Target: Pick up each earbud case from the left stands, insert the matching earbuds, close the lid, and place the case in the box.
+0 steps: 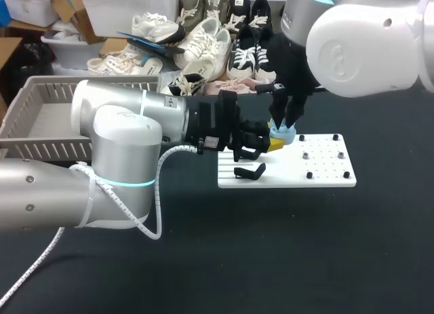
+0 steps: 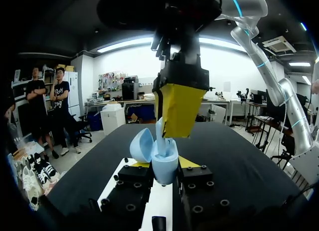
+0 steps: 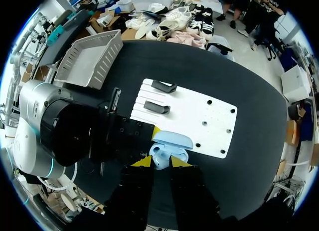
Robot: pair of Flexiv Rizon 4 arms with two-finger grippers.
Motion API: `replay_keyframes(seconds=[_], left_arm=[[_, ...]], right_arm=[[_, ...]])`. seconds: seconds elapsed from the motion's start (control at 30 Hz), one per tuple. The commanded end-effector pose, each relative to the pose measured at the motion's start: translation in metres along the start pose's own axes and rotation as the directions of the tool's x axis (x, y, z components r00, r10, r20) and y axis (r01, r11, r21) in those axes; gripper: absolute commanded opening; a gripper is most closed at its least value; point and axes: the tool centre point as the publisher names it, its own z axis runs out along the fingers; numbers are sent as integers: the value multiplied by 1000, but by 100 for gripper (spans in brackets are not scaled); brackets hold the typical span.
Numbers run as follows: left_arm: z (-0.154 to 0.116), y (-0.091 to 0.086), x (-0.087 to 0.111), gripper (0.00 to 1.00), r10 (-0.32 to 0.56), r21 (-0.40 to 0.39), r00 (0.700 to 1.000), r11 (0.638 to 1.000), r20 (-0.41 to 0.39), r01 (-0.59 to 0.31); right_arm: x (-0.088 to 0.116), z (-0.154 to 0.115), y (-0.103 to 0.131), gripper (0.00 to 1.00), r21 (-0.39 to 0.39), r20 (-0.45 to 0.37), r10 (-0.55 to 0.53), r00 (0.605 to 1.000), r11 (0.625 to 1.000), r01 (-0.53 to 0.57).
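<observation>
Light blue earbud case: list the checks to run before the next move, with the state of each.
1. Grip: left claw shut on the light blue plastic earbud case: ok.
2. Case's lid open: ok.
3. Position: right claw directly over the open case: ok.
4. Seating: light blue earbud fully down in the case: cannot tell.
5. Drop spot: grey slatted plastic box in view on the table: ok.

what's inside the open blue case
A pale blue earbud pokes into the earbud case, held by the right gripper. The rest of its inside is covered.
</observation>
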Motion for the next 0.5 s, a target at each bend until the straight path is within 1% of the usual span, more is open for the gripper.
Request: replay_keyframes(seconds=[0.03,0.5], left_arm=[[0,1,0,0,0,1,1000,1000,1,0],[0,1,0,0,0,1,1000,1000,1,0]], right_arm=[[0,-3,-1,0,2,5,1,1000,1000,-1],[-2,0,-3,0,-2,2,5,1000,1000,-5]])
